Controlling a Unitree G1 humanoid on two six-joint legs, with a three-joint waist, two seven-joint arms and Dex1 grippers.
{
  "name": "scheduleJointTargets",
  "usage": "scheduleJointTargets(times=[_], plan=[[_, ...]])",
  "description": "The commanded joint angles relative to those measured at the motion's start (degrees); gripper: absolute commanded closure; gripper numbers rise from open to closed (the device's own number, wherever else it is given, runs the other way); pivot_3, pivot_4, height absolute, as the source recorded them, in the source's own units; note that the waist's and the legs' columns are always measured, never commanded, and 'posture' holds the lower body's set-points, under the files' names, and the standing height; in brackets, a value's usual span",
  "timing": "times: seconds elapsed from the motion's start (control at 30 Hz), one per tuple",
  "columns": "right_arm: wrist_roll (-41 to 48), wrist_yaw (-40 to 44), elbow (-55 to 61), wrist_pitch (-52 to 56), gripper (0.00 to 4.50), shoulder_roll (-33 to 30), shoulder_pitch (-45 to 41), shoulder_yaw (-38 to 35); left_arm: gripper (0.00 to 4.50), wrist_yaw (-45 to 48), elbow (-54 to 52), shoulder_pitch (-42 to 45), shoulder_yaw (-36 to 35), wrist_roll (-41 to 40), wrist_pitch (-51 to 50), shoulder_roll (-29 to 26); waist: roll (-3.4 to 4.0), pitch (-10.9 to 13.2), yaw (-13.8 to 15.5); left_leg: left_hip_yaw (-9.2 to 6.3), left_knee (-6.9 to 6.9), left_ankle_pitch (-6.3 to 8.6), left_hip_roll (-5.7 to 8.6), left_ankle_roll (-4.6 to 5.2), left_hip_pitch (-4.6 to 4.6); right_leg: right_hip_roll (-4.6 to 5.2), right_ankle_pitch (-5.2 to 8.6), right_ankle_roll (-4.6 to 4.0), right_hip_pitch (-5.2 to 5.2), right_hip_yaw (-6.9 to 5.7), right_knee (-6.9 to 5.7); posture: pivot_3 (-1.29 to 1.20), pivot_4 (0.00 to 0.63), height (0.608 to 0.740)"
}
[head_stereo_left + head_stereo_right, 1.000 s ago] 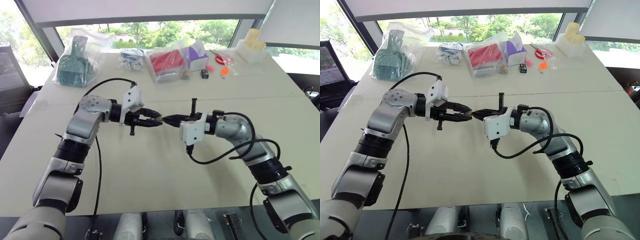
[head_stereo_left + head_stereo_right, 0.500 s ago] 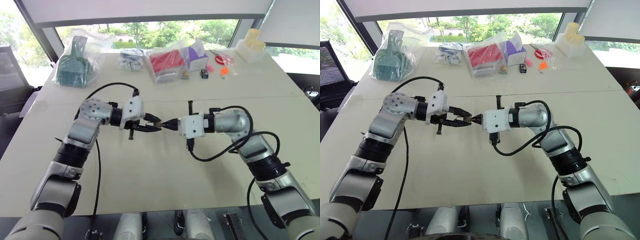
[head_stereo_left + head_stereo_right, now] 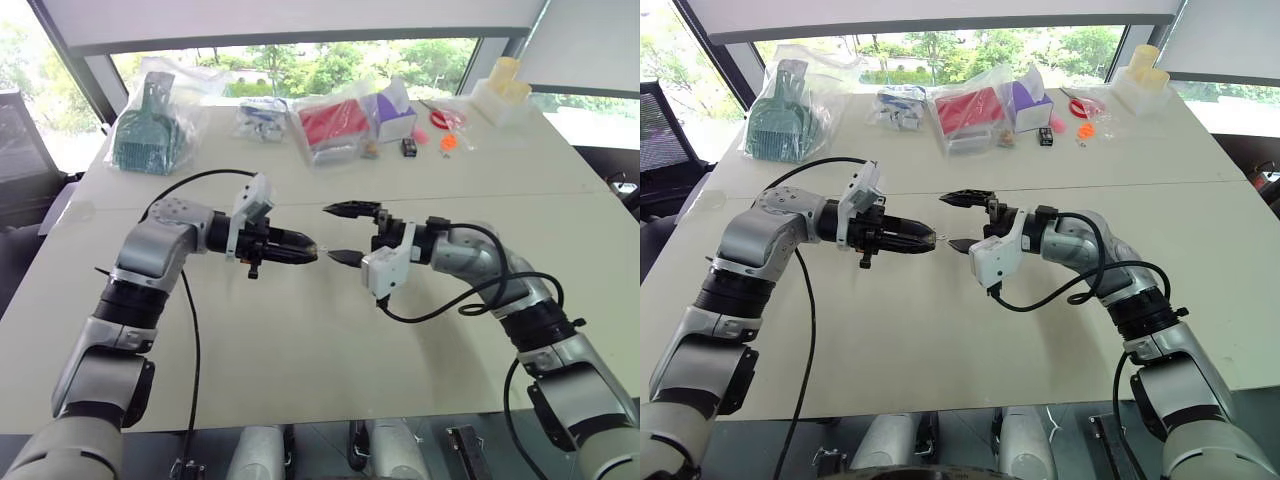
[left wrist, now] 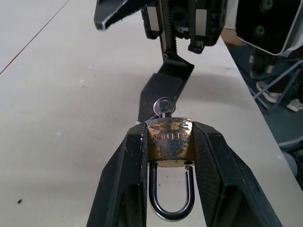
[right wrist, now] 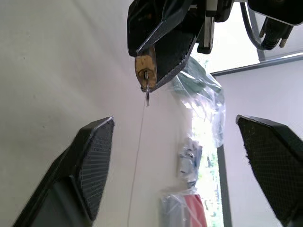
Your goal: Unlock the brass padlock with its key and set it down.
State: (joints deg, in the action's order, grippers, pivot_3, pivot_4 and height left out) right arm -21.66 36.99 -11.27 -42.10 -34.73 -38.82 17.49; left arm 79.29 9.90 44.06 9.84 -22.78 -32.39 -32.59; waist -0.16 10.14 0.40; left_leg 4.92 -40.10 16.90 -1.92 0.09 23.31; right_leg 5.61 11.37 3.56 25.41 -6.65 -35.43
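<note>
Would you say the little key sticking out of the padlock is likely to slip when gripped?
Probably: the key shows just a small round, smooth metal head. It looks stiff, and the left gripper clamps the brass padlock firmly.

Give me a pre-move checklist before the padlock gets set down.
1. Padlock clamped between the left gripper fingers: ok.
2. Key seated in the padlock: ok.
3. Right gripper off the key, jaws wide open: ok.
4. Shackle sprung free of the lock body: cannot tell, though it looks sprung free.
5. Bare table below the grippers for the set-down: ok.
</note>
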Motion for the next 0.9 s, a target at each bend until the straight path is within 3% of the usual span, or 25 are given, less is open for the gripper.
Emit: scheduleJointTargets(times=[0.03, 0.37, 0.47, 0.57, 0.63, 0.67, 0.73, 0.9], plan=[[0.6, -2.9, 1.5, -2.6, 0.43, 0.7, -1.3, -1.4, 3.71, 0.0, -0.7, 1.9, -1.2, -0.7, 0.5, -0.1, 0.00, 0.0, -0.1, 0.00, 0.00, 0.00, 0.00, 0.00, 0.00, 0.00, 0.00, 0.00, 0.00, 0.00, 0.00, 0.00, 0.150, 0.740], [1.8, -2.2, 1.5, -6.5, 0.43, 2.2, -1.7, 1.6, 3.71, 0.4, 0.0, 3.0, -0.8, -0.8, 1.0, 0.0, 0.00, 0.0, -0.1, 0.00, 0.00, 0.00, 0.00, 0.00, 0.00, -0.01, 0.00, 0.00, 0.00, 0.01, -0.01, 0.00, 0.150, 0.740], [1.7, -2.3, 0.7, -7.0, 1.31, 2.3, -2.1, 2.0, 3.71, 0.7, -0.7, 2.9, -0.8, -1.1, 0.7, -0.1, 0.00, 0.0, -0.1, -0.01, 0.00, 0.00, 0.00, 0.01, 0.00, 0.00, 0.00, 0.00, 0.00, 0.01, -0.01, 0.00, 0.150, 0.740], [1.6, -2.3, -0.6, -7.5, 2.85, 2.3, -2.8, 2.3, 3.71, 1.3, -1.5, 2.6, -0.9, -1.6, 0.5, -0.5, 0.00, 0.0, -0.1, -0.01, 0.00, 0.00, 0.00, 0.00, -0.01, -0.01, 0.00, 0.00, 0.00, 0.01, -0.02, 0.00, 0.150, 0.740], [1.4, -2.2, -1.3, -7.9, 3.45, 2.2, -3.2, 2.3, 3.71, 1.7, -1.7, 2.3, -1.0, -1.7, 0.5, -0.8, 0.00, 0.0, -0.1, -0.01, 0.00, 0.00, 0.00, 0.01, -0.01, -0.01, 0.00, 0.00, 0.00, 0.01, -0.01, 0.00, 0.150, 0.740], [1.5, -2.1, -1.5, -8.1, 4.02, 2.2, -3.4, 2.4, 3.71, 1.8, -1.8, 2.2, -1.0, -1.8, 0.5, -0.8, 0.00, 0.0, -0.1, 0.00, 0.00, 0.00, 0.00, 0.00, -0.01, -0.01, 0.00, 0.00, 0.00, 0.02, -0.01, 0.00, 0.150, 0.740], [1.6, -2.0, -1.4, -8.1, 4.48, 2.4, -3.7, 2.7, 3.71, 1.8, -2.0, 2.0, -1.0, -2.0, 0.4, -0.9, 0.00, 0.0, -0.1, -0.01, 0.00, 0.00, 0.00, 0.00, -0.01, -0.01, 0.00, 0.00, 0.00, 0.03, -0.01, 0.00, 0.150, 0.740], [1.9, -1.7, -1.6, -8.1, 4.48, 2.8, -4.1, 3.2, 3.71, 2.1, -3.5, 1.4, -0.7, -2.7, -0.2, -1.1, 0.00, 0.0, -0.1, -0.01, 0.00, 0.00, 0.00, 0.00, -0.02, -0.01, 0.00, 0.00, 0.00, 0.04, -0.02, 0.00, 0.150, 0.740]])
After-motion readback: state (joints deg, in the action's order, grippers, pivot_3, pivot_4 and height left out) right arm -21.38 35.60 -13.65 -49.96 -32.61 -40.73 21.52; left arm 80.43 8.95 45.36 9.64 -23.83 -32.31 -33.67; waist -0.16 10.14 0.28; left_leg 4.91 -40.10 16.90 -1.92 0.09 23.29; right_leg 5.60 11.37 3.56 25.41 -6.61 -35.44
